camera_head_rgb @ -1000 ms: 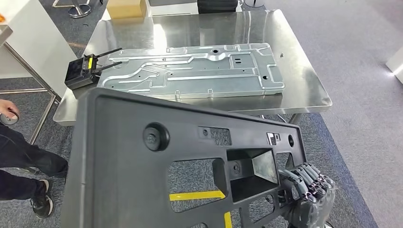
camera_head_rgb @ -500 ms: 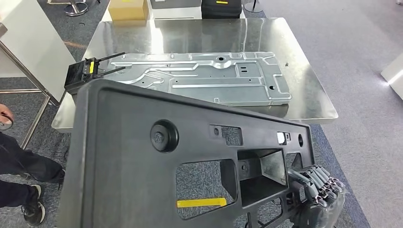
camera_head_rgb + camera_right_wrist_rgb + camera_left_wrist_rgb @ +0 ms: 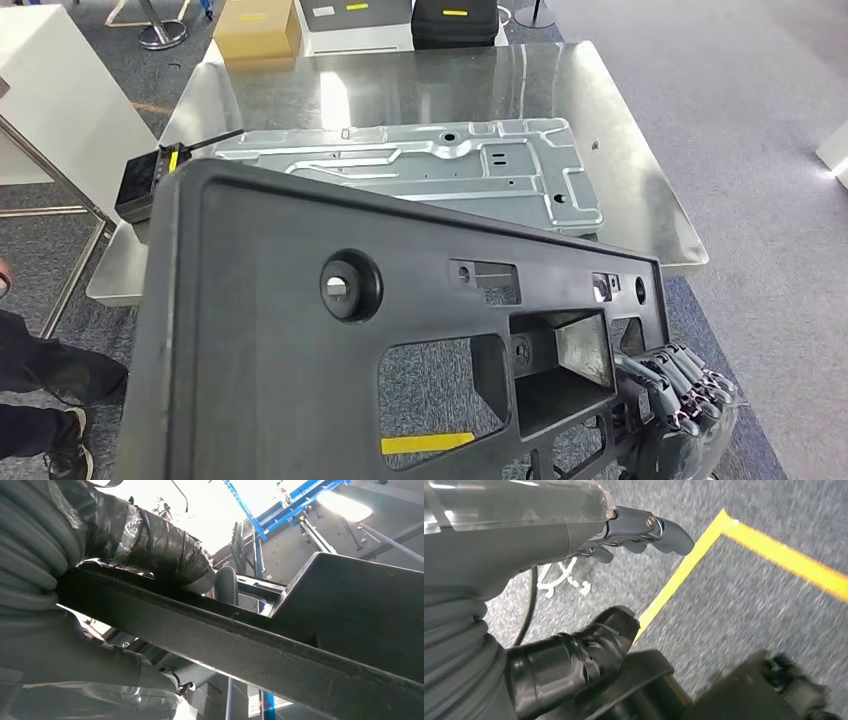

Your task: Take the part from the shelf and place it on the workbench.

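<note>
Right hand (image 3: 672,405) grips the lower right edge of a large black plastic panel (image 3: 270,340), its dark fingers (image 3: 690,385) curled over the rim; from the right wrist camera the thick grey thumb (image 3: 165,555) presses on one face of the panel's edge (image 3: 240,645) while the rest of the hand lies on the other face. The panel is held up in the air, tilted, in front of the robot and short of the worktop (image 3: 640,190), not touching it. It has a round boss with a hole (image 3: 349,285), a deep rectangular pocket (image 3: 560,355) and several cut-outs through which grey carpet and a strip of yellow floor tape (image 3: 427,442) can be seen.

Left hand (image 3: 634,530), seen from its wrist camera, hangs over grey carpet crossed by yellow tape lines (image 3: 774,555); its fingers are open and nearly straight with nothing visible between them, and whether it touches the panel cannot be told.

On the shiny steel worktop lies a flat stamped sheet-metal plate (image 3: 420,170), stretching across the middle. At the worktop's left edge sits a small black device with antennas (image 3: 145,180). Beyond the far edge stand a cardboard box (image 3: 256,28) and a black case (image 3: 455,20). At the left, on the floor, a person's dark trouser leg and shoe (image 3: 50,400) show.
</note>
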You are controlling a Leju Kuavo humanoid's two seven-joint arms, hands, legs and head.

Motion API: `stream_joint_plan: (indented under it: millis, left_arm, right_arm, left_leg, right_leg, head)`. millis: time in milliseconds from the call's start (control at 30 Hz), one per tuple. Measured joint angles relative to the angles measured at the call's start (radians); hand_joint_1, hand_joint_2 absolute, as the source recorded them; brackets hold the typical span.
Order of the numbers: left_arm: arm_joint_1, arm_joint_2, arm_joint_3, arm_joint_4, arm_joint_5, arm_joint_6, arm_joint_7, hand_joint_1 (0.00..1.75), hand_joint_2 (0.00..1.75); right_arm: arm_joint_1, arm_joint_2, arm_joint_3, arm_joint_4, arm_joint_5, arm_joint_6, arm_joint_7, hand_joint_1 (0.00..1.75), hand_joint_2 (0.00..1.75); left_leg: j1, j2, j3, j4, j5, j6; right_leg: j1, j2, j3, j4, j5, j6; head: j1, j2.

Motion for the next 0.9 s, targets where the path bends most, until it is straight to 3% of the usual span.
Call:
stream_joint_plan:
  millis: [33, 67, 100, 167, 200, 233, 300, 400, 433, 500, 533, 567, 600, 633, 700, 767, 900]
  left_arm:
    - [0.0, 0.0, 0.0, 0.0, 0.001, -0.005, -0.01, 0.0, 1.75]
    - [0.0, 0.001, 0.0, 0.0, 0.003, -0.011, -0.023, 0.0, 1.75]
    - [0.001, 0.002, 0.0, 0.0, 0.004, -0.017, -0.033, 0.0, 1.75]
    - [0.003, 0.003, 0.001, 0.0, 0.004, -0.02, -0.04, 0.0, 1.75]
    - [0.004, 0.003, 0.001, 0.0, 0.003, -0.02, -0.038, 0.0, 1.75]
    - [0.003, 0.003, 0.0, 0.0, 0.001, -0.019, -0.035, 0.0, 1.75]
    - [0.003, 0.004, 0.0, 0.0, -0.004, -0.016, -0.026, 0.0, 1.75]
    - [0.005, 0.002, 0.0, 0.0, -0.011, -0.025, -0.034, 0.0, 1.75]
    - [0.004, 0.003, 0.0, 0.0, -0.012, -0.046, -0.051, 0.0, 1.75]
    - [-0.001, 0.015, 0.0, 0.0, -0.011, -0.135, -0.108, 0.0, 1.75]
    - [-0.005, 0.027, 0.0, 0.0, -0.011, -0.184, -0.133, 0.0, 1.75]
    - [-0.008, 0.038, 0.0, 0.0, -0.011, -0.21, -0.147, 0.0, 1.75]
    - [-0.009, 0.046, 0.0, 0.0, -0.012, -0.209, -0.147, 0.0, 1.75]
    - [-0.007, 0.048, 0.0, 0.0, -0.013, -0.185, -0.139, 0.0, 1.75]
    - [-0.001, 0.047, 0.0, 0.0, -0.015, -0.134, -0.122, 0.0, 1.75]
    - [0.001, 0.046, 0.0, 0.0, -0.016, -0.119, -0.118, 0.0, 1.75]
    - [-0.001, 0.044, 0.0, -0.001, -0.018, -0.112, -0.117, 0.0, 1.75]
  right_arm:
    - [-0.001, 0.0, 0.001, 0.001, -0.001, 0.0, 0.0, 1.75, 1.75]
    - [-0.002, 0.0, 0.002, 0.003, -0.001, 0.0, 0.0, 1.75, 1.75]
    - [-0.003, 0.0, 0.004, 0.004, -0.001, 0.0, 0.0, 1.75, 1.75]
    - [-0.005, 0.0, 0.007, 0.006, 0.001, 0.0, 0.0, 1.75, 1.75]
    - [-0.007, 0.0, 0.009, 0.007, 0.001, 0.0, 0.0, 1.75, 1.75]
    - [-0.009, 0.0, 0.011, 0.008, 0.002, 0.0, 0.0, 1.75, 1.75]
    - [-0.013, -0.001, 0.014, 0.01, 0.002, 0.0, 0.0, 1.75, 1.75]
    - [-0.022, -0.005, 0.018, 0.013, 0.004, 0.0, 0.0, 1.75, 1.75]
    - [-0.029, -0.007, 0.021, 0.016, 0.007, 0.0, 0.001, 1.75, 1.75]
    - [-0.054, -0.011, 0.033, 0.036, 0.024, 0.0, 0.006, 1.75, 1.75]
    - [-0.071, -0.012, 0.042, 0.05, 0.035, 0.0, 0.011, 1.75, 1.75]
    - [-0.088, -0.012, 0.05, 0.065, 0.044, 0.0, 0.018, 1.75, 1.75]
    - [-0.1, -0.013, 0.056, 0.077, 0.049, 0.0, 0.024, 1.75, 1.75]
    - [-0.11, -0.013, 0.059, 0.084, 0.052, 0.0, 0.028, 1.75, 1.75]
    - [-0.122, -0.016, 0.062, 0.094, 0.052, 0.0, 0.031, 1.75, 1.75]
    - [-0.133, -0.019, 0.065, 0.101, 0.052, 0.0, 0.031, 1.75, 1.75]
    - [-0.141, -0.021, 0.07, 0.111, 0.052, 0.0, 0.031, 1.75, 1.75]
  left_leg:
    - [0.0, 0.0, -0.038, 0.054, -0.01, -0.001]
    - [0.0, 0.0, -0.065, 0.08, 0.001, 0.0]
    - [0.0, 0.0, -0.071, 0.061, 0.036, 0.002]
    - [-0.002, 0.0, -0.043, -0.057, 0.134, 0.012]
    - [-0.005, 0.0, -0.023, -0.119, 0.166, 0.018]
    - [-0.008, 0.0, -0.01, -0.158, 0.18, 0.024]
    - [-0.014, -0.001, 0.0, -0.188, 0.175, 0.032]
    - [-0.007, -0.002, 0.017, -0.212, 0.178, 0.046]
    - [-0.004, -0.002, 0.024, -0.218, 0.179, 0.051]
    - [-0.004, -0.001, 0.033, -0.222, 0.173, 0.058]
    - [-0.005, -0.001, 0.038, -0.222, 0.168, 0.059]
    - [-0.005, -0.001, 0.045, -0.221, 0.162, 0.058]
    - [-0.004, -0.002, 0.054, -0.221, 0.155, 0.057]
    - [-0.004, -0.003, 0.066, -0.221, 0.147, 0.055]
    - [-0.006, -0.005, 0.086, -0.22, 0.128, 0.047]
    - [-0.008, -0.007, 0.094, -0.221, 0.113, 0.036]
    - [-0.009, -0.004, 0.106, -0.21, 0.089, 0.014]
  right_leg:
    - [0.001, 0.0, 0.004, 0.0, -0.004, -0.001]
    - [0.002, 0.002, 0.011, 0.0, -0.01, -0.002]
    - [0.003, 0.003, 0.02, 0.0, -0.016, -0.001]
    - [0.004, 0.007, 0.038, 0.0, -0.029, 0.002]
    - [0.006, 0.008, 0.044, 0.0, -0.036, 0.006]
    - [0.007, 0.008, 0.046, -0.001, -0.04, 0.012]
    - [0.007, 0.008, 0.047, -0.005, -0.045, 0.025]
    - [0.006, 0.005, 0.043, 0.012, -0.06, 0.042]
    - [0.006, 0.004, 0.024, 0.051, -0.078, 0.047]
    - [0.004, 0.004, -0.055, 0.182, -0.124, 0.053]
    - [0.004, 0.004, -0.097, 0.242, -0.135, 0.055]
    - [0.003, 0.004, -0.127, 0.272, -0.127, 0.057]
    - [0.002, 0.003, -0.135, 0.263, -0.098, 0.057]
    - [0.001, 0.003, -0.123, 0.215, -0.052, 0.057]
    - [0.002, 0.002, -0.074, 0.084, 0.028, 0.05]
    - [0.008, 0.002, -0.043, 0.019, 0.041, 0.037]
    - [0.005, 0.006, -0.02, -0.002, 0.021, 0.011]
  head:
    - [0.0, 0.0]
    - [0.0, 0.0]
    - [0.0, 0.0]
    - [0.0, 0.0]
    - [0.0, 0.0]
    - [0.0, 0.0]
    - [0.001, 0.0]
    - [0.002, 0.0]
    - [0.002, 0.0]
    - [0.003, 0.0]
    - [0.004, 0.0]
    - [0.003, 0.0]
    - [0.004, 0.0]
    - [0.003, 0.0]
    - [0.004, 0.0]
    - [0.004, 0.0]
    - [0.001, 0.0]
